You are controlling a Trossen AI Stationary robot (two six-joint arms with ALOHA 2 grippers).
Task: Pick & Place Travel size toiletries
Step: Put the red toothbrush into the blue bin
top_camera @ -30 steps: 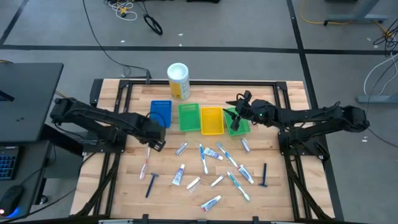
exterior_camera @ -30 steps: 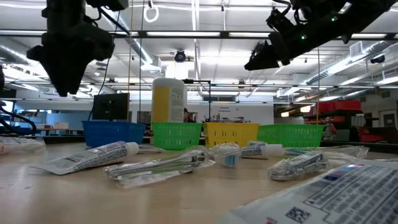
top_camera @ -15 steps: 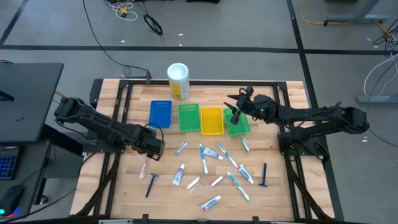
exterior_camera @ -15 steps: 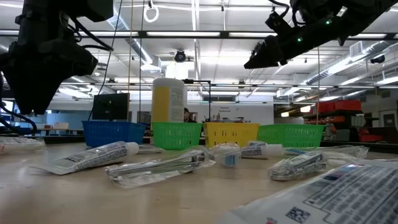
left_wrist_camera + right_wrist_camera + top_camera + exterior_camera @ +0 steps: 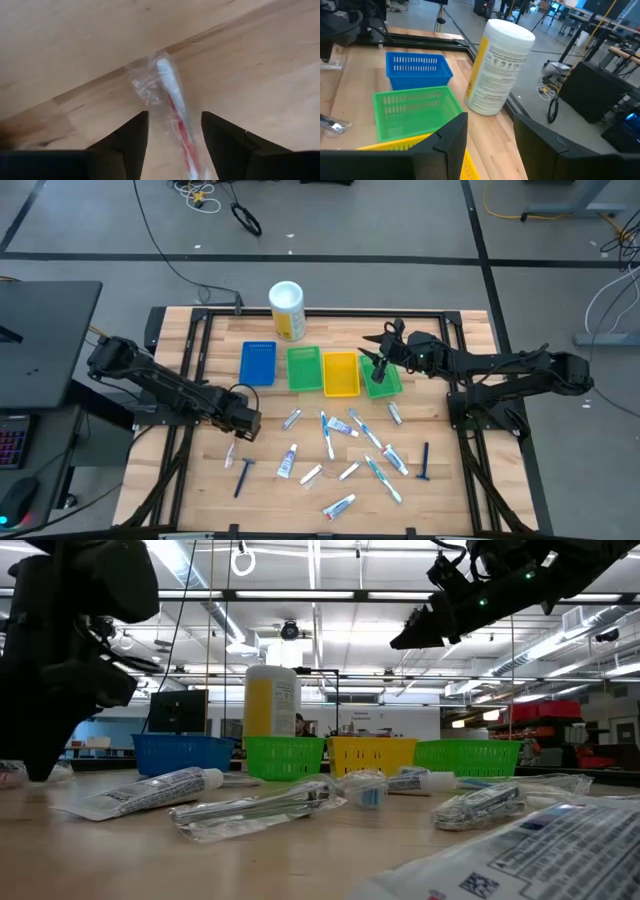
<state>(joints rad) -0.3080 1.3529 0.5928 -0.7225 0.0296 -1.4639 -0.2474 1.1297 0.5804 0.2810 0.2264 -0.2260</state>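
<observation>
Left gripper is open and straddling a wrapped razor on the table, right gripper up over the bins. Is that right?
Not quite: the left gripper straddles a wrapped red-and-white toothbrush, not a razor; the left wrist view shows it. The rest holds: its jaws are open, and the right gripper hangs over the bins.

The high view looks straight down on the whole table (image 5: 200, 480). The low view sits at tabletop height, facing the baskets (image 5: 283, 757). The left wrist view stares closely down between its fingers. The right wrist view shares the canister (image 5: 499, 67).
</observation>
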